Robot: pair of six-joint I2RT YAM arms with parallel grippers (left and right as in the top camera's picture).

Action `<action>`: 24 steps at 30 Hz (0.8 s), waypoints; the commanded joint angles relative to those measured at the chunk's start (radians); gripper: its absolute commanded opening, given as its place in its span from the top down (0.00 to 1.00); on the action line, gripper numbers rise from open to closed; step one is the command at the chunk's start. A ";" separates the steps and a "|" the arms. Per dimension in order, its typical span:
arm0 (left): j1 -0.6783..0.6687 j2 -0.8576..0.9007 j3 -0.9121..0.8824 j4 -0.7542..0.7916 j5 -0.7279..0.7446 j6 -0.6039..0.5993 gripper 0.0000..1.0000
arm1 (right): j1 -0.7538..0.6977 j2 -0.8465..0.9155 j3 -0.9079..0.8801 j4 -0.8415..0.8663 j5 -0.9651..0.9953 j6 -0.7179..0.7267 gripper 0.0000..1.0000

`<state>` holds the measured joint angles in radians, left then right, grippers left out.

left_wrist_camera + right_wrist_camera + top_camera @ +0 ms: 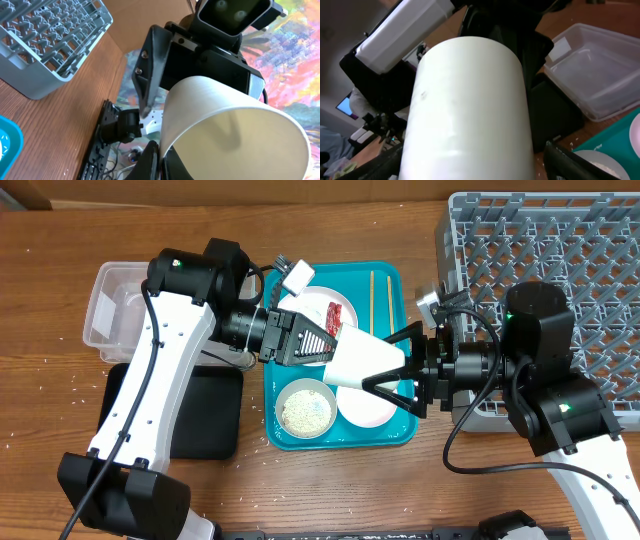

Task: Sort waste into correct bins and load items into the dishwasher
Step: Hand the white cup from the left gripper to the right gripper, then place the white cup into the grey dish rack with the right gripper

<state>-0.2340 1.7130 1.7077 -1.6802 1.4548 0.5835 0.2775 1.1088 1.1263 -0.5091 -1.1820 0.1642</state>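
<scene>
White cup [365,360] held in the air between two arms

The left gripper [325,345] is clamped on the rim at the wide end of the cup, above the teal tray [388,285]. The right gripper [380,366] has its fingers spread on both sides of the cup's narrow end; I cannot tell if they press it. A bowl [305,408] with rice sits in the tray below. The grey dish rack [560,240] is off to the right.

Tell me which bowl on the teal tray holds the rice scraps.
The bowl on the left, nearer the black tray: whitish grains fill it. The other bowl beside it looks empty.
</scene>
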 commanded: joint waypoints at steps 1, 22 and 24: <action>-0.002 -0.006 0.006 -0.010 0.025 0.041 0.96 | 0.002 -0.007 0.019 0.006 0.029 0.000 0.25; 0.146 -0.006 0.006 -0.010 -0.260 -0.084 0.32 | -0.341 -0.050 0.237 -0.774 1.096 0.125 0.37; 0.142 -0.006 0.006 -0.010 -0.261 -0.084 0.32 | -0.399 -0.009 0.237 -0.805 1.100 0.125 0.37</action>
<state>-0.0853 1.7130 1.7073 -1.6875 1.2278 0.5076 -0.0463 1.0397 1.3464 -1.2877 -0.2756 0.2432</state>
